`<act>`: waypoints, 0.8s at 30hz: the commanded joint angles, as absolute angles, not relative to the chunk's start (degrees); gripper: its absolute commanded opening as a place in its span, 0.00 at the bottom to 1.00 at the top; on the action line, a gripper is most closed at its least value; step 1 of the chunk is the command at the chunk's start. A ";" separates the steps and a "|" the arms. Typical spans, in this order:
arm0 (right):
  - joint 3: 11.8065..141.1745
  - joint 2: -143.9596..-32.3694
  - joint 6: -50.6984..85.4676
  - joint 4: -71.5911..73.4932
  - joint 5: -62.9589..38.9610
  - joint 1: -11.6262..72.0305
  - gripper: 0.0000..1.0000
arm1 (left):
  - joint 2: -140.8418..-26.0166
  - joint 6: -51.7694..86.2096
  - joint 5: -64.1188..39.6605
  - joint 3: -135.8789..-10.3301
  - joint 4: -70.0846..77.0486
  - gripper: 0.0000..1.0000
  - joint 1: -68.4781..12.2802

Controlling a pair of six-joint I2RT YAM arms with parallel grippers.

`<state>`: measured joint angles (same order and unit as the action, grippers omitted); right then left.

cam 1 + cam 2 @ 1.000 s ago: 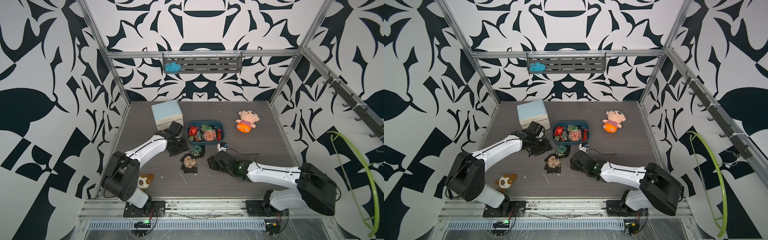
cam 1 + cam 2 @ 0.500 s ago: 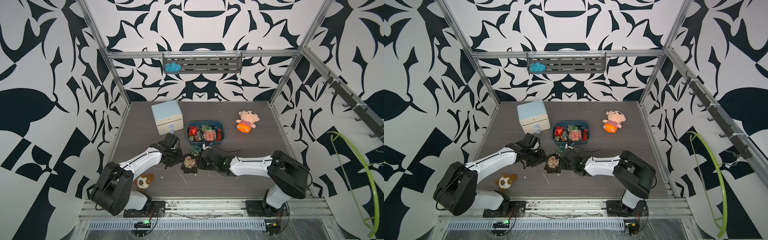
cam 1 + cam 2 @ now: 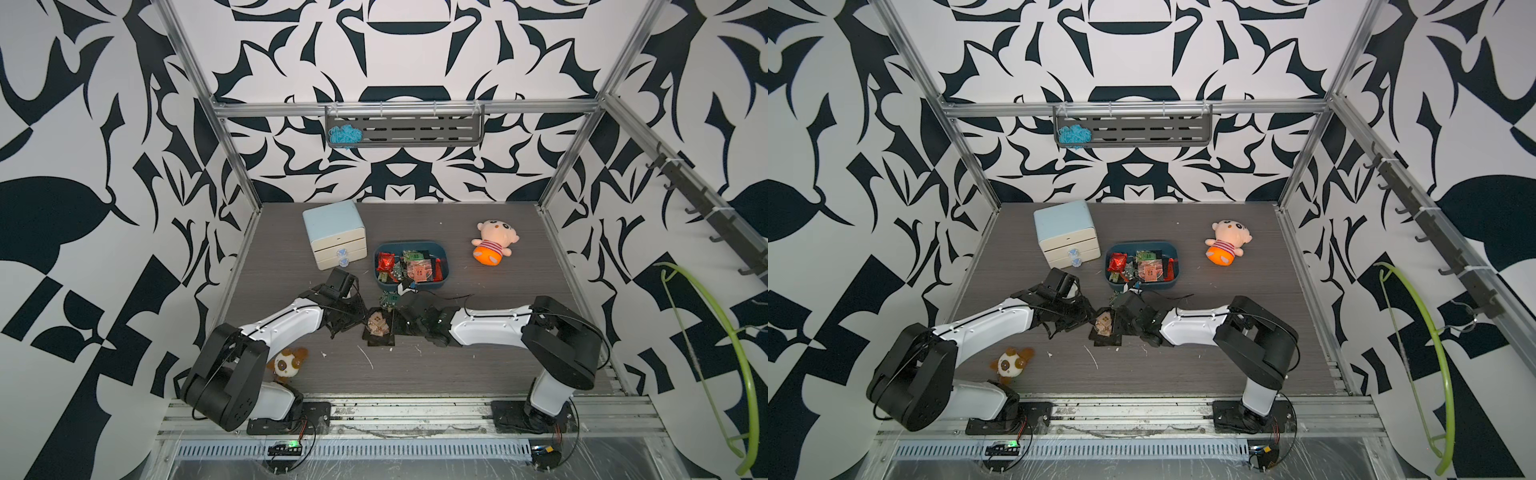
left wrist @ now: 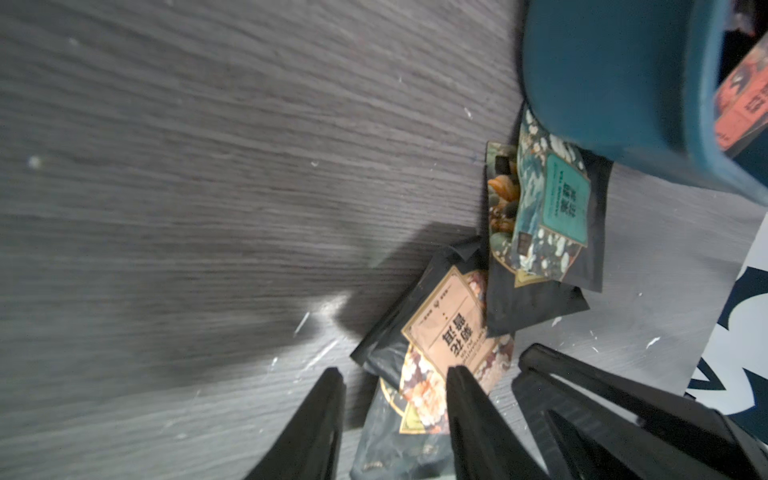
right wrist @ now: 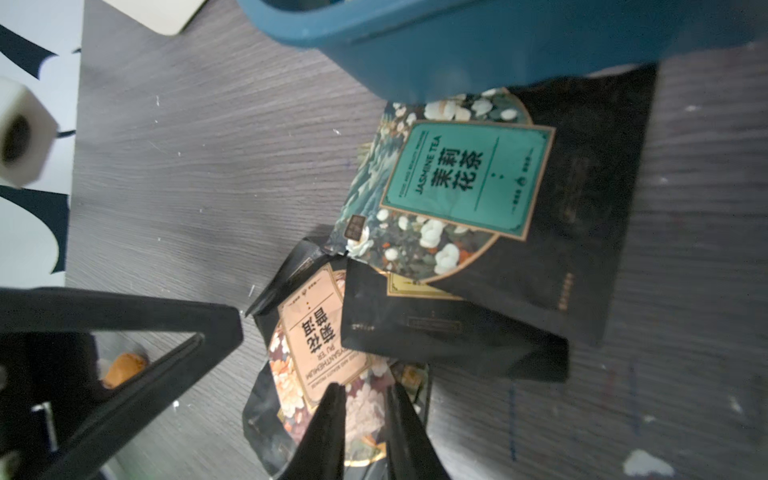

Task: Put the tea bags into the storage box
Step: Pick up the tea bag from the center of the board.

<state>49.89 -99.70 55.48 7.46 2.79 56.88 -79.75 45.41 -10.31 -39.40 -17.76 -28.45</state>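
The dark teal storage box [image 3: 415, 286] [image 3: 1142, 286] holds several tea bags. In front of it more tea bags lie overlapping on the table. One is green-labelled [image 3: 388, 298] [image 5: 457, 178], one is beige-labelled [image 3: 377, 325] [image 3: 1104, 323] [image 4: 449, 328] [image 5: 320, 340], and between them lies a black one [image 5: 436, 332]. My left gripper [image 3: 362, 323] [image 4: 394, 370] is open and straddles the beige-labelled bag's black end, with a gap on one side. From the opposite side my right gripper [image 3: 395, 322] [image 5: 365, 384] has its jaws drawn close on the same bag's flowered face.
A pale blue and cream drawer cabinet [image 3: 334, 232] stands left of the box. An orange doll [image 3: 494, 245] lies at the back right. A small plush [image 3: 286, 363] sits by the left arm's base. A wall shelf [image 3: 415, 133] holds blue yarn.
Both arms have closed in on the beige-labelled tea bag, the right one swinging leftward across the table. Both pairs of jaws have narrowed, the right pair far more.
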 commanded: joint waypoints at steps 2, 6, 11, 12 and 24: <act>51.94 -100.17 55.02 6.18 3.08 57.16 0.19 | -80.10 44.79 -10.15 -37.96 -16.25 0.45 -28.13; 52.29 -100.82 55.02 6.05 2.68 57.13 0.17 | -81.28 44.53 -10.61 -37.89 -15.38 0.43 -28.04; 52.21 -100.57 54.84 5.55 2.86 57.17 0.17 | -82.11 43.78 -11.00 -39.35 -15.66 0.40 -27.95; 52.21 -100.57 54.84 5.61 2.85 57.13 0.17 | -81.96 43.77 -11.43 -39.59 -15.58 0.40 -27.95; 52.64 -100.81 54.67 5.43 2.53 57.13 0.16 | -79.16 45.57 -17.36 -38.71 -13.04 0.25 -27.95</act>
